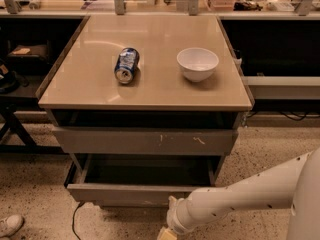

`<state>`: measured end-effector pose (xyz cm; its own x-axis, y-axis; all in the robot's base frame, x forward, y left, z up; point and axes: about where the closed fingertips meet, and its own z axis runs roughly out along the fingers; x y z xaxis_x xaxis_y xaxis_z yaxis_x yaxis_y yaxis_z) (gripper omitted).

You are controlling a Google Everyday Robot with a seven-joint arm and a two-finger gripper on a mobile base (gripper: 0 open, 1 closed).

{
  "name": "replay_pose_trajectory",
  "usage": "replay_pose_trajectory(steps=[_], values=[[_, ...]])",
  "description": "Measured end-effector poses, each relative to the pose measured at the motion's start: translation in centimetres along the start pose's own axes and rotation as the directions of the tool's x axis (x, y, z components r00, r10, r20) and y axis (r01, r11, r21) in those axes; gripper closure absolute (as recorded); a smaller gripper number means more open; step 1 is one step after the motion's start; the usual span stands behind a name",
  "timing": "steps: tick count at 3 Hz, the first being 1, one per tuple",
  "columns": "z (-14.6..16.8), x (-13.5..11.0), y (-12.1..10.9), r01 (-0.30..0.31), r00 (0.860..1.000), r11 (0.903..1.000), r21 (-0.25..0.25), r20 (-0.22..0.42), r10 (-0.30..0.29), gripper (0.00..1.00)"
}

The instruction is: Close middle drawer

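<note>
**Gripper low at the front of the pulled-out middle drawer**

The middle drawer stood pulled well out from the cabinet, its dark inside exposed. Its plain grey front hung forward of the scratched drawer front above it. That plain front ran left to right across the view. The way home lay square to it, straight back under the tan tabletop.

The gripper sat at the bottom edge of the view, on the end of the white arm reaching in from the right. It was just in front of the drawer's front and below its lower edge, a little right of the middle. So the drawer lay directly beyond the gripper, towards the cabinet. The gripper was almost fully open, though most of it was cut off by the frame; it appeared to hold nothing. Contact with the front could not be judged.

Pushing right of centre might skew the drawer on its runners.

On top, a soda can lay on its side near a white bowl.
</note>
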<state>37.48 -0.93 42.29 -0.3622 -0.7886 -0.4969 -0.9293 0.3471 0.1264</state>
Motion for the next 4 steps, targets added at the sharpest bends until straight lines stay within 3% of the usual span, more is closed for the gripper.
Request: replay_pose_trajectory(steps=[1,4], values=[[0.00,0.00,0.00,0.000,1.000,1.0000,0.000,0.000,0.000,0.18],[0.01,-0.19,0.04,0.010,1.000,0.9999,0.003,-0.001,-0.010,0.88]])
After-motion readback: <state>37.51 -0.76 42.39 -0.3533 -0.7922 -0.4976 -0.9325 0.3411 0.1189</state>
